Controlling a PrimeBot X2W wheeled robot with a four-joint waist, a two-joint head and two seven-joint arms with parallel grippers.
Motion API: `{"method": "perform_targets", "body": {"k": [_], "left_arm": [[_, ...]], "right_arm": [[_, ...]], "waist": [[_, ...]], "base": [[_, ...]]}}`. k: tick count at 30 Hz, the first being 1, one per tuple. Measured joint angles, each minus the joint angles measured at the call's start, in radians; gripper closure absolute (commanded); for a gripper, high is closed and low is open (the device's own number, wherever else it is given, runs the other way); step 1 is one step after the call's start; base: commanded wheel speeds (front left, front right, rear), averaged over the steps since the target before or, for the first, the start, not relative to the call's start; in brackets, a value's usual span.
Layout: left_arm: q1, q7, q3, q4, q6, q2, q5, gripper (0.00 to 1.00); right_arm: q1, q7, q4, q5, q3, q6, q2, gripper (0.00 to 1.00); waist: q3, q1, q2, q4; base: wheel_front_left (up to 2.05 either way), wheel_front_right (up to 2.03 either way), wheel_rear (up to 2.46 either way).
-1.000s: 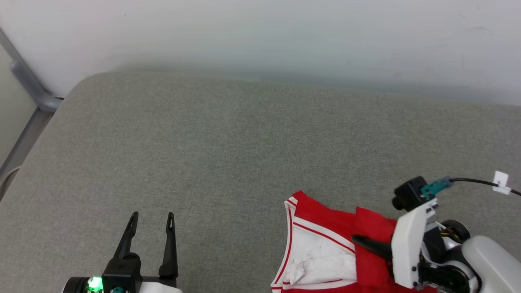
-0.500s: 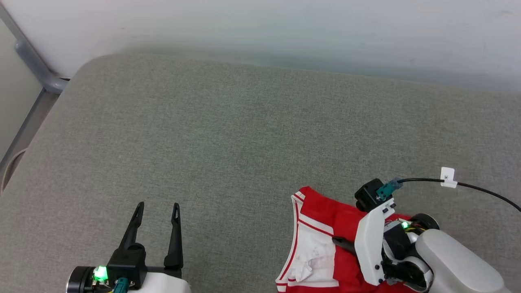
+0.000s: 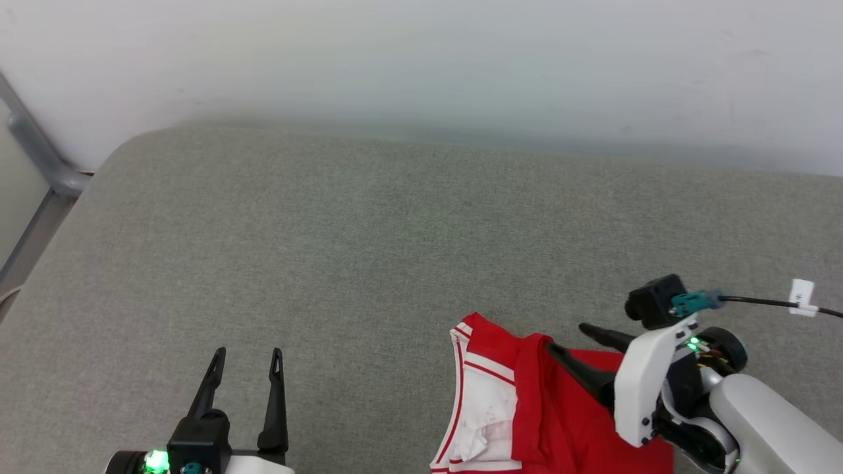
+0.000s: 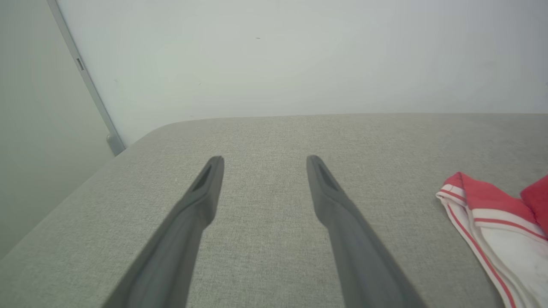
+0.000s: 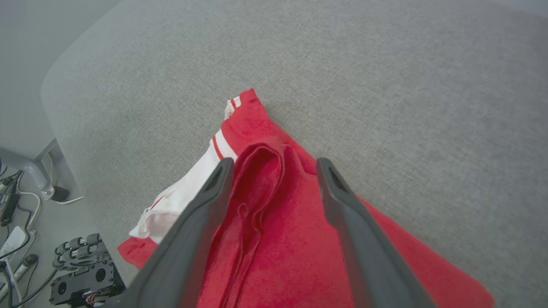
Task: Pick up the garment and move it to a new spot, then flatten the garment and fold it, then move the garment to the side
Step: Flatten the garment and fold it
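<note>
**Left side.** A grey rail (image 3: 39, 158) runs down the wall (image 3: 421, 59) beside the rounded corner of the cushion (image 3: 369, 250).

The left gripper (image 3: 247, 352) is well above the cushion's near edge, with its fingers pointing towards the wall. In the left wrist view, the left gripper (image 4: 264, 160) has its jaws at full spread with nothing between them, only bare fabric beyond. The pose reads as a parked standby, well clear of the garment and not loaded.

**Centre right.** The garment (image 3: 487, 408) lies on the cushion at its near edge and runs off the bottom of the head view.

- It is not flat. A white sleeve with striped trim faces left.
- The red body is heaped beside the sleeve, with one raised lengthwise ridge.
- No letters or number are visible.
- The wide bare area of cushion to the left and beyond is probably where it will be spread out.

**Right side.** The right arm enters from the lower right with the wrist turned inward, so the fingers point left and slightly away across the garment.

In the right wrist view, the right gripper (image 5: 275, 162) has its jaws wide apart. They straddle the red ridge of the garment (image 5: 274, 239), and the fingers stand either side of the fold without pinching it. The cloth lies slack, so nothing is gripped.

This placement suits either a fresh grasp of the ridge or a withdrawal. The frames do not show which.

A black cable (image 3: 757, 301) with a white tag trails off the wrist to the right, clear of the cloth.
</note>
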State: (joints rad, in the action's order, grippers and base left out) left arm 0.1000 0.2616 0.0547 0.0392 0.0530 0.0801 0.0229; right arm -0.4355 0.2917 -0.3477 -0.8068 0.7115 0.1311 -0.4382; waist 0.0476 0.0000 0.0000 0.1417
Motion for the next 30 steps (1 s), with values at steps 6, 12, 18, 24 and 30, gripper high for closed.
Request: {"method": "perform_targets", "body": {"k": [6, 12, 18, 24, 30], "left_arm": [[0.021, 0.000, -0.008, 0.005, 0.000, 0.005, -0.002, 0.00], [0.033, 0.000, -0.013, 0.005, 0.000, 0.010, -0.010, 0.00], [0.032, 0.000, -0.008, 0.003, 0.000, 0.013, -0.013, 0.00], [0.032, 0.000, 0.000, -0.004, 0.000, 0.016, -0.019, 0.00], [0.032, 0.000, 0.008, -0.011, 0.000, 0.018, -0.020, 0.00]], "right_arm": [[0.072, -0.153, 0.080, 0.112, -0.164, 0.000, -0.035, 0.00], [0.168, -0.323, 0.144, 0.309, -0.359, 0.000, -0.001, 0.00], [0.278, -0.454, 0.194, 0.467, -0.534, 0.000, 0.090, 0.00], [0.382, -0.533, 0.270, 0.610, -0.629, 0.000, 0.164, 0.00], [0.482, -0.551, 0.325, 0.665, -0.710, 0.000, 0.265, 0.00]], "waist": [[-0.033, 0.0000, 0.0000, -0.043], [-0.054, 0.0000, 0.0000, -0.085], [-0.063, 0.0000, 0.0000, -0.113], [-0.069, 0.0000, 0.0000, -0.128], [-0.077, 0.0000, 0.0000, -0.131]], "base": [[0.00, 0.00, 0.00], [0.00, 0.00, 0.00], [0.00, 0.00, 0.00], [0.00, 0.00, 0.00], [0.00, 0.00, 0.00]]}}
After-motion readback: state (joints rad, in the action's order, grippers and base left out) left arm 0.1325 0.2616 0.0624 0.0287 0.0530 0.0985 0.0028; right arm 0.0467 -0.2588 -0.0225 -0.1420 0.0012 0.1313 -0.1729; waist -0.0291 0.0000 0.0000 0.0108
